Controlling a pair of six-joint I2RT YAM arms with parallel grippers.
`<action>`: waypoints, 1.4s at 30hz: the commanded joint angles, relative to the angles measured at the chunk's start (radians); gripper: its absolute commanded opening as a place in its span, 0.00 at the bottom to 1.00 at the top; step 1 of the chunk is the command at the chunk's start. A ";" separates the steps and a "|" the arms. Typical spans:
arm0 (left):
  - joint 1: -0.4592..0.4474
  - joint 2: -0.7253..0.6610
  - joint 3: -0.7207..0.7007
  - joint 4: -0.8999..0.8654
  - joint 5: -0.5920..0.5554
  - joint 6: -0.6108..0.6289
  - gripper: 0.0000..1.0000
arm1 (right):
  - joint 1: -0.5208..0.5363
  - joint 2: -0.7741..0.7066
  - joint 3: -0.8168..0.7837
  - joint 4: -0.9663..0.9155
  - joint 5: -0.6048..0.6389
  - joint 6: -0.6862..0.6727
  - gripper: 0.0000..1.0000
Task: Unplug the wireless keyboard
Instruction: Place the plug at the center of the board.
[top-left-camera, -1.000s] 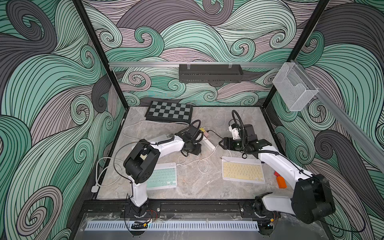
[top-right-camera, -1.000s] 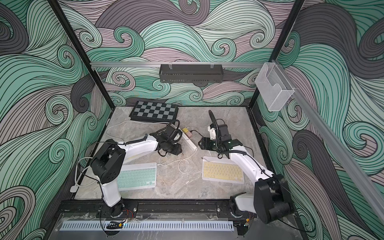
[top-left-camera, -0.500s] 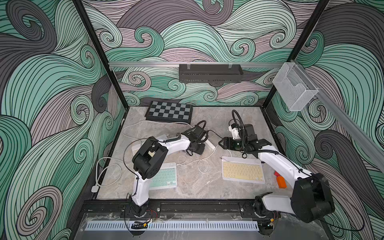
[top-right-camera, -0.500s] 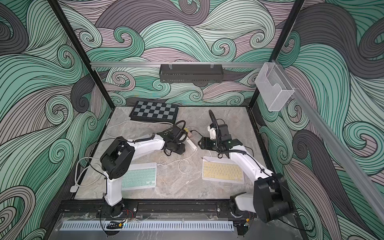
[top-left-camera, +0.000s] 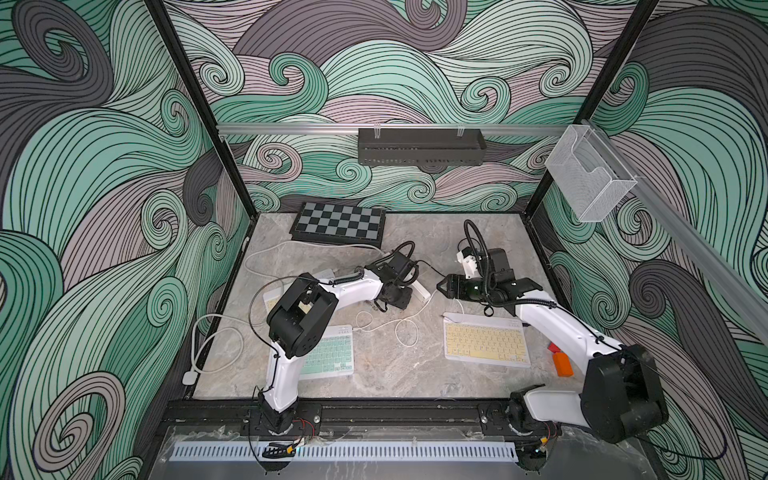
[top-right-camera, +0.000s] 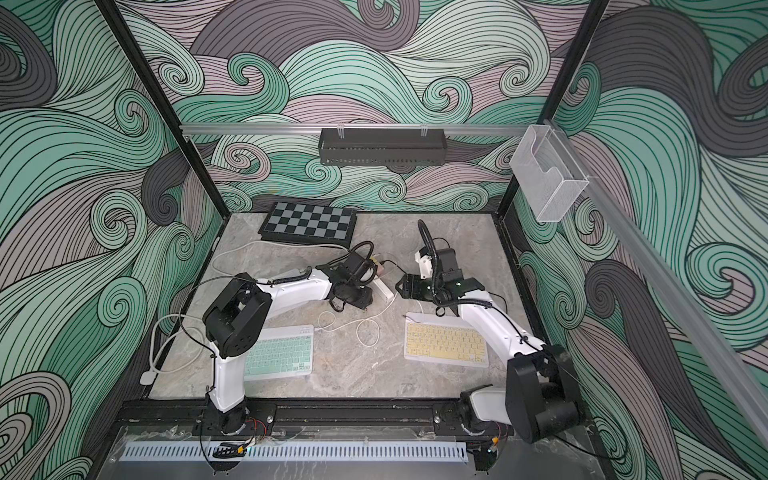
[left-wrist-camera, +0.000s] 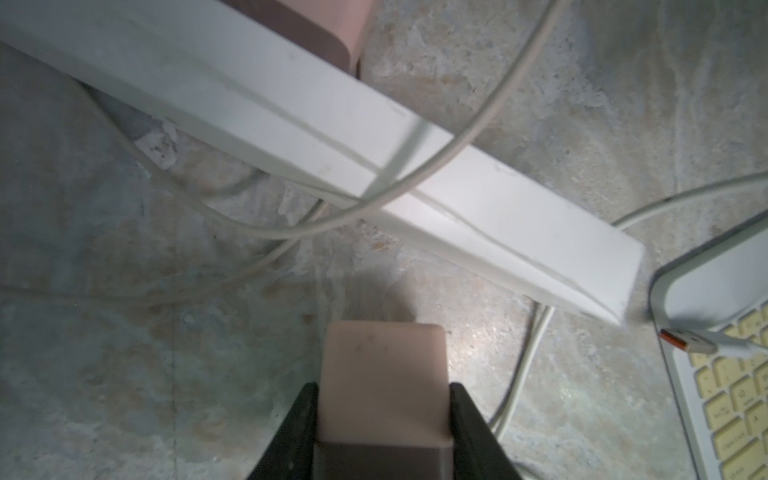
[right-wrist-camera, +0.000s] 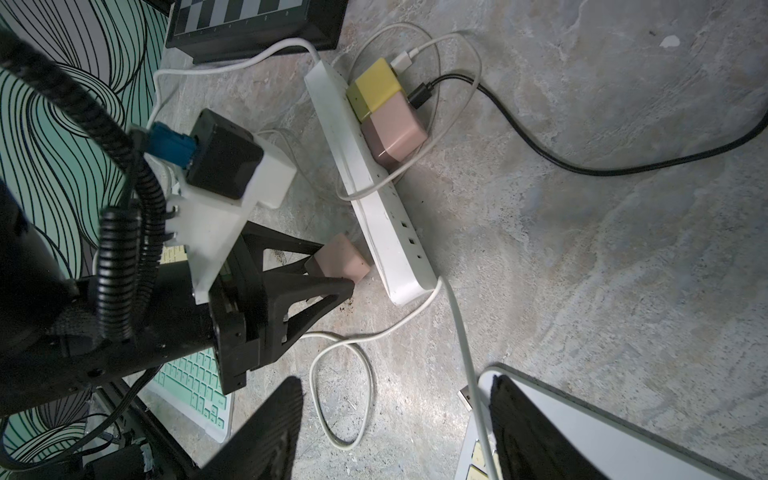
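L arm's swung inward over the last sec. L fingers (left-wrist-camera: 297, 436) clench the pink charger (left-wrist-camera: 384, 374), off the power strip (left-wrist-camera: 291, 124), so it's unplugged, I reckon. R fingers (right-wrist-camera: 266, 432) released, unmoved.

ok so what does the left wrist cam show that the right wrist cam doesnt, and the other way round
Only the left wrist view: the orange tongue of the loose white USB plug.

Only the right wrist view: the yellow cube charger, the black cable, the black chessboard, the mint-green keyboard, and the open right gripper.

Both: the white power strip, the pale yellow keyboard, and the pink cube charger clamped in the left gripper, out of the strip's sockets.
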 joint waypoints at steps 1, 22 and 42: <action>-0.026 -0.020 -0.036 -0.043 0.028 0.006 0.11 | -0.008 0.010 -0.008 0.030 -0.018 0.002 0.72; -0.037 -0.161 -0.099 -0.102 -0.070 -0.043 0.69 | -0.008 0.036 -0.014 0.056 -0.069 0.012 0.74; 0.053 -0.398 -0.262 -0.412 -0.172 -0.065 0.54 | -0.009 0.056 -0.031 0.094 -0.097 0.014 0.74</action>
